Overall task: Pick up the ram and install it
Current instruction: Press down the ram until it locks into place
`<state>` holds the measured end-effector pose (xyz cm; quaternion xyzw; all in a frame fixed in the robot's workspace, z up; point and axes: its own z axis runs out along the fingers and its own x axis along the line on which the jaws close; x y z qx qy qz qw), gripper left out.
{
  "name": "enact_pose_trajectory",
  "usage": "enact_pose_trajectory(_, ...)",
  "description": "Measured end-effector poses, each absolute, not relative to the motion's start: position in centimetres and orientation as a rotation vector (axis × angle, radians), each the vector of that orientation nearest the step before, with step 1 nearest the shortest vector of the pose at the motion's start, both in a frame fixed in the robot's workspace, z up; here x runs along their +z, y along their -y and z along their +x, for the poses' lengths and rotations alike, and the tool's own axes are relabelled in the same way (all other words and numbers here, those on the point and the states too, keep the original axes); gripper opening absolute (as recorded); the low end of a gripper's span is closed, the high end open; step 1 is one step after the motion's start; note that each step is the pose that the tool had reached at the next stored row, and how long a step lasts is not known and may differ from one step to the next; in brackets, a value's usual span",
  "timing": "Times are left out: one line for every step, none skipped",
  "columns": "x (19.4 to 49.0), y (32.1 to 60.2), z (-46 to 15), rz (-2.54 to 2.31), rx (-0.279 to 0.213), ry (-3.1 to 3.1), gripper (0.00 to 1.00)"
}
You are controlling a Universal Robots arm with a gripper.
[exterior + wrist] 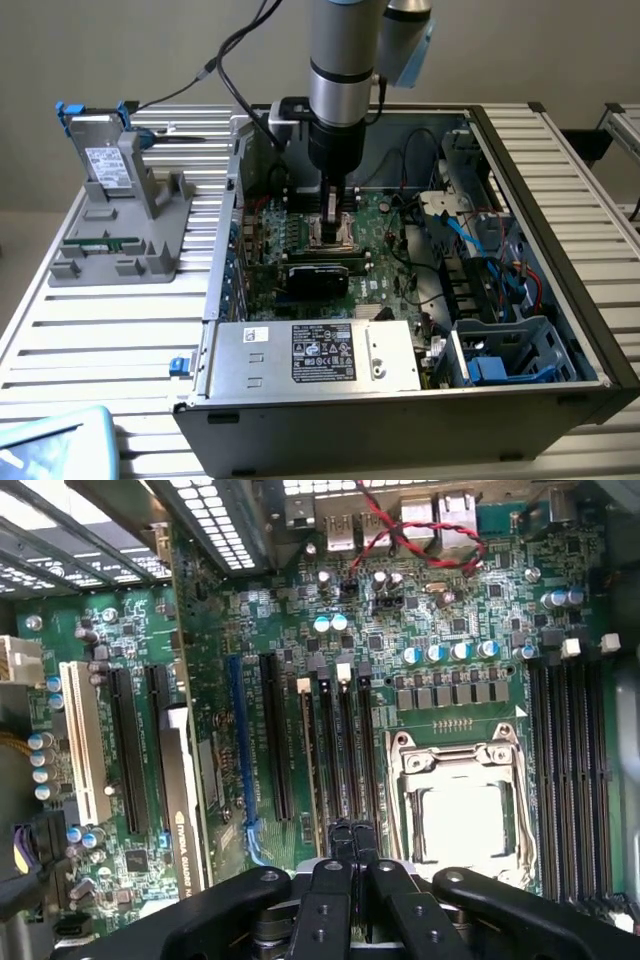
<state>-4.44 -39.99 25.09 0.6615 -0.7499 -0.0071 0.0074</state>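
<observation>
Currently finds the gripper [333, 215] low inside the case [556, 180], just above the board [450, 620]. Reads the fingers [338, 842] as pressed together, with nothing visibly clamped between them. Places the fingertips over the dark slots [340, 750], with the socket [460, 810] just beside them.

Locates the ram [103, 240] outside the case, lying flat in the low front part of the grey fixture [150, 262]. Judges this from a thin green strip seen there, since finer detail cannot be made out.

Key relation:
- Direction from the gripper: well apart, off to the exterior view's left, past the case wall and slightly nearer the camera.
- Long axis: roughly level, running across the exterior view from left to right.
- Contact: none; stands clear of the ram, with the case wall between.
- Arm choice: not applicable, as only one arm is fitted.

Treats pickup as not yet done, on the evidence of the strip resting in the fixture and the closed, unloaded fingers.
</observation>
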Motion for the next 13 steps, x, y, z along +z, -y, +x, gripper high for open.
enact_pose_trajectory(25.09,39.99,-4.44,2.052,-0.023,2.360,0.11)
enact_pose_trajectory(25.09,39.99,-4.44,2.035,-0.023,2.374,0.11)
enact_pose_trajectory(25.09,39.99,-4.44,2.018,-0.023,2.388,0.11)
enact_pose_trajectory(25.09,39.99,-4.44,2.001,-0.023,2.404,0.11)
enact_pose_trajectory(25.09,39.99,-4.44,1.983,-0.023,2.418,0.11)
enact_pose_trajectory(25.09,39.99,-4.44,1.966,-0.023,2.432,0.11)
enact_pose_trajectory(25.09,39.99,-4.44,1.948,-0.024,2.446,0.11)
enact_pose_trajectory(25.09,39.99,-4.44,1.931,-0.024,2.461,0.11)
enact_pose_trajectory(25.09,39.99,-4.44,1.912,-0.024,2.475,0.11)
enact_pose_trajectory(25.09,39.99,-4.44,1.894,-0.024,2.489,0.11)
enact_pose_trajectory(25.09,39.99,-4.44,1.876,-0.024,2.503,0.11)
enact_pose_trajectory(25.08,39.99,-4.44,1.857,-0.024,2.517,0.11)
enact_pose_trajectory(25.08,39.99,-4.44,1.839,-0.025,2.530,0.11)
